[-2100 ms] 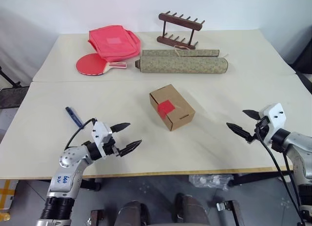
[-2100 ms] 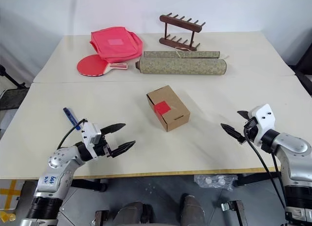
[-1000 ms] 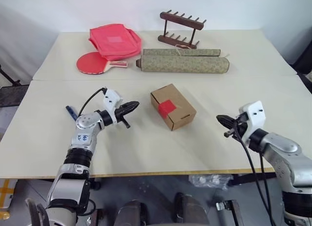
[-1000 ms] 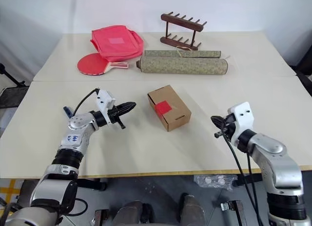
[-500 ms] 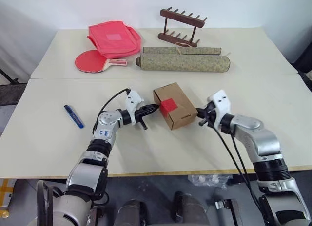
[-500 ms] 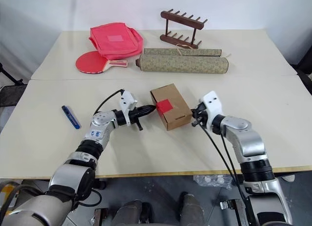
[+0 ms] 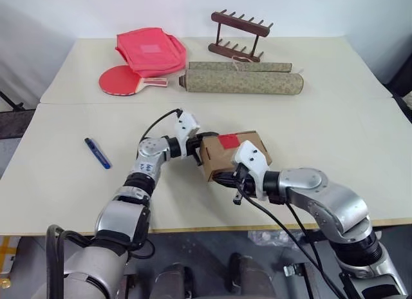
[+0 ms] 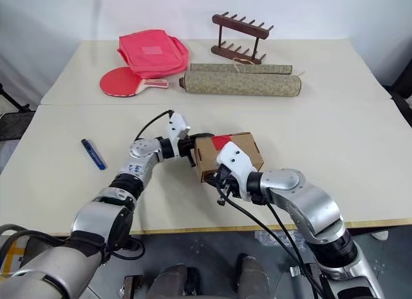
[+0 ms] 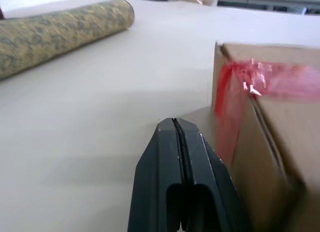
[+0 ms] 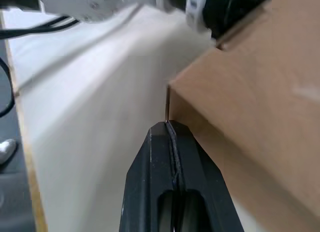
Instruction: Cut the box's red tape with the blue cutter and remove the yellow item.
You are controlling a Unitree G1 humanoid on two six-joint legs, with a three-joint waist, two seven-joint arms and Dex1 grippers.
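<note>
The brown cardboard box point(image 7: 239, 158) sits mid-table with the red tape point(image 7: 228, 140) across its top and down its far side. My left gripper point(image 7: 196, 148) is shut, its tip at the box's far side beside the tape point(image 9: 270, 85). My right gripper point(image 7: 223, 178) is also shut and empty, its tip against the box's near lower edge point(image 10: 250, 92). The blue cutter point(image 7: 98, 153) lies alone on the table far to the left of both grippers. The yellow item is hidden.
At the back lie a long patterned roll point(image 7: 243, 82), a red paddle point(image 7: 122, 81), a red zip pouch point(image 7: 150, 51) and a wooden peg rack point(image 7: 239, 33). A seam between the two tables point(image 7: 360, 100) runs behind the box. The near table edge point(image 7: 193, 229) is close under my arms.
My right gripper has swung left from the box's right end to its near side. The box has turned so that it lies more crosswise. My left gripper has moved to the box's far side.
</note>
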